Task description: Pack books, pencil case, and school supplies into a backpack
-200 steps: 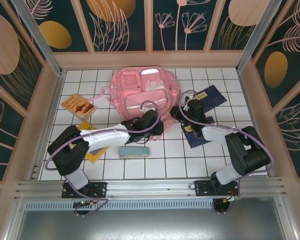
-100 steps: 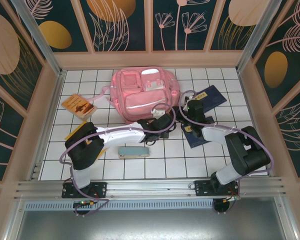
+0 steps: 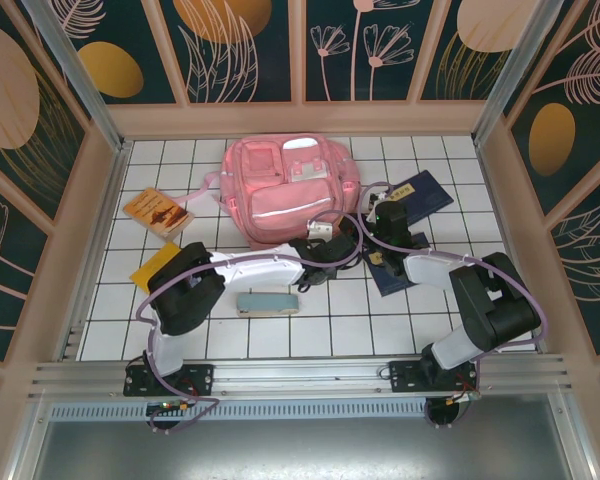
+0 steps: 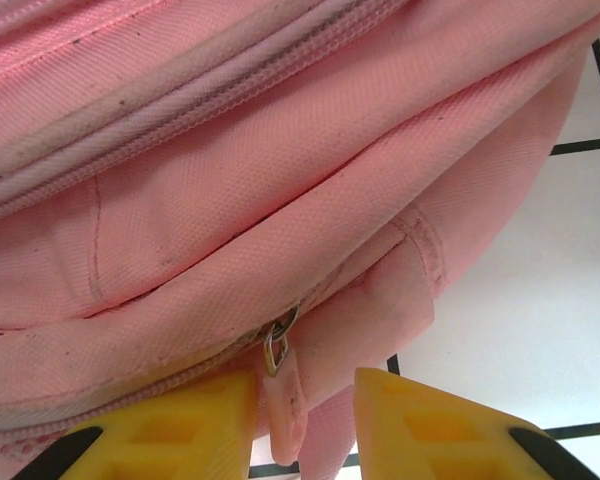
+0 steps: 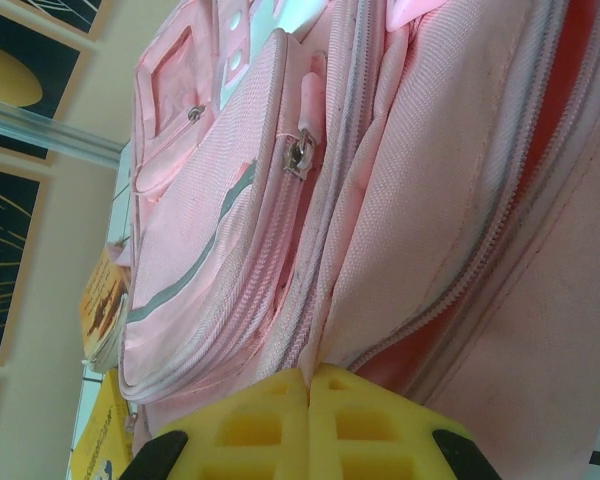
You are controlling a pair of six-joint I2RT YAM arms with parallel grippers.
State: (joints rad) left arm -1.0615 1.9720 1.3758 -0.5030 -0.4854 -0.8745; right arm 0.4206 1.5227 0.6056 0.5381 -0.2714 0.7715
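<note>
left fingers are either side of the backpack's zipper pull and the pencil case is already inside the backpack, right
No. The pencil case lies on the table, just outside the backpack, as the top external view shows. The left fingers do sit either side of the zipper pull.

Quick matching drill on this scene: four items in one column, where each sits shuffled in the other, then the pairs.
1 pencil case
2 orange book
3 far navy book
4 left claw

A left of the backpack in the top view
B astride a zipper pull
C right of the backpack
D below the backpack in the top view

Pairs: 1-D, 2-A, 3-C, 4-B
</note>
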